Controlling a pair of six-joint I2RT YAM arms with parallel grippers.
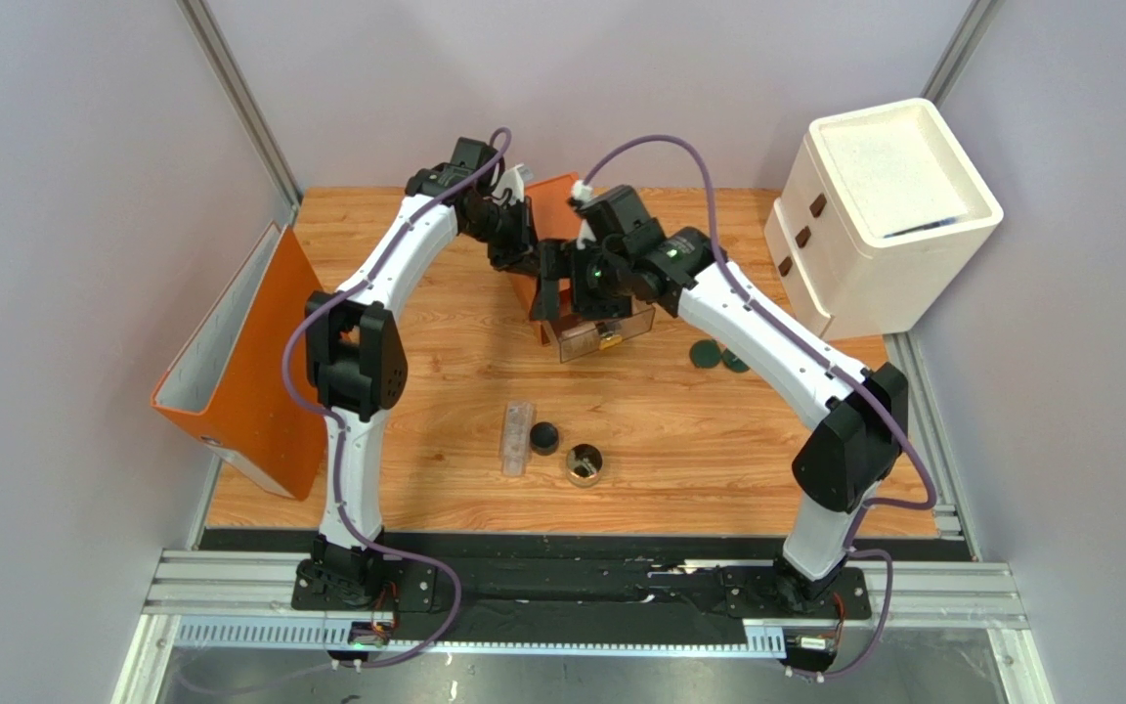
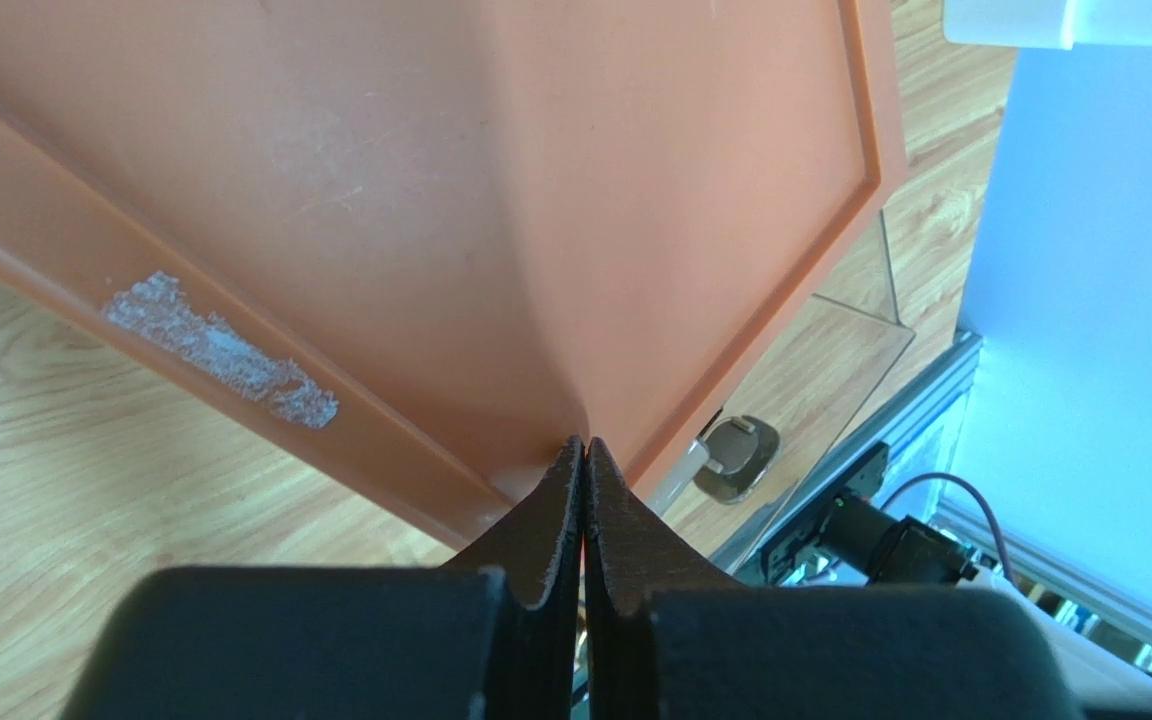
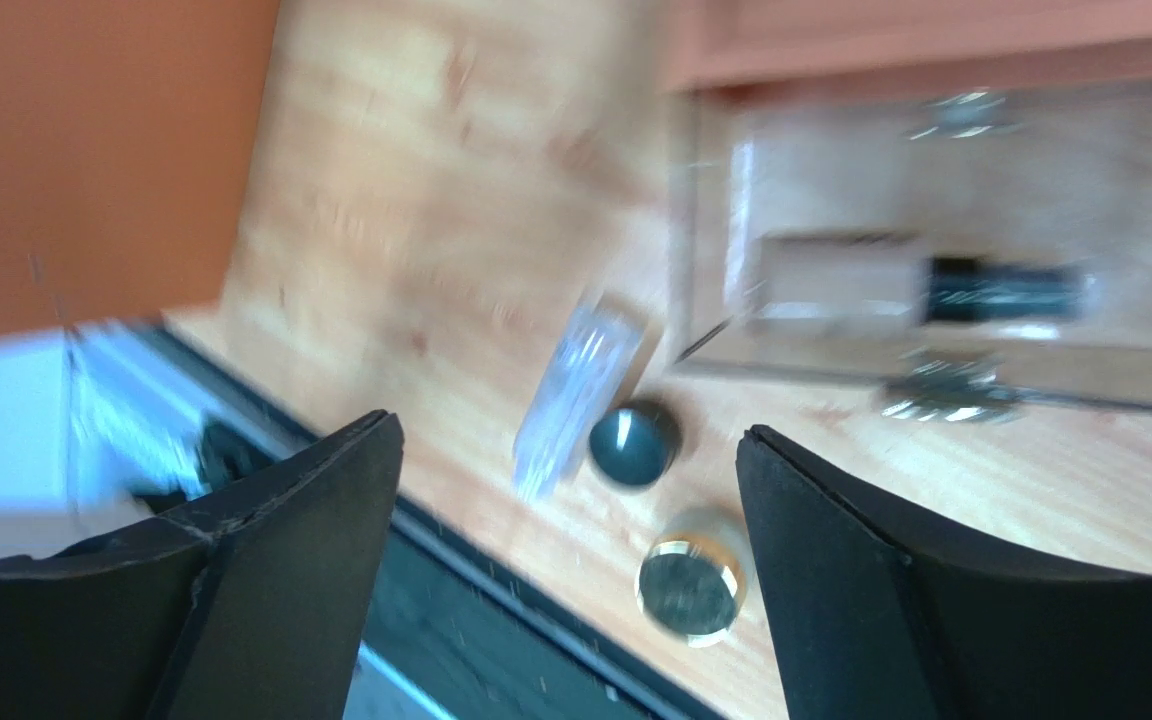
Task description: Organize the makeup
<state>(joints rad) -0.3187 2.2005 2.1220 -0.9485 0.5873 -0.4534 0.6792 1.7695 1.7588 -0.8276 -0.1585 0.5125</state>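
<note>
A white cabinet point(image 1: 885, 213) stands at the wooden table's point(image 1: 672, 426) far right; an orange bin point(image 1: 253, 367) leans at left; an orange box's point(image 2: 462, 225) clear drawer point(image 1: 606, 335) hangs open.

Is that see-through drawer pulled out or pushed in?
Pulled out: the clear drawer juts forward from the orange box, with a tan tube lying inside.

A robotics lab test cell. Plain grey panels point(image 1: 70, 220) wall in a wooden tabletop point(image 1: 701, 440), where two cabled robot arms point(image 1: 400, 257) stand bolted to an aluminium rail point(image 1: 231, 594).

Wooden table point(image 1: 701, 440), grey walls point(image 1: 70, 191)
</note>
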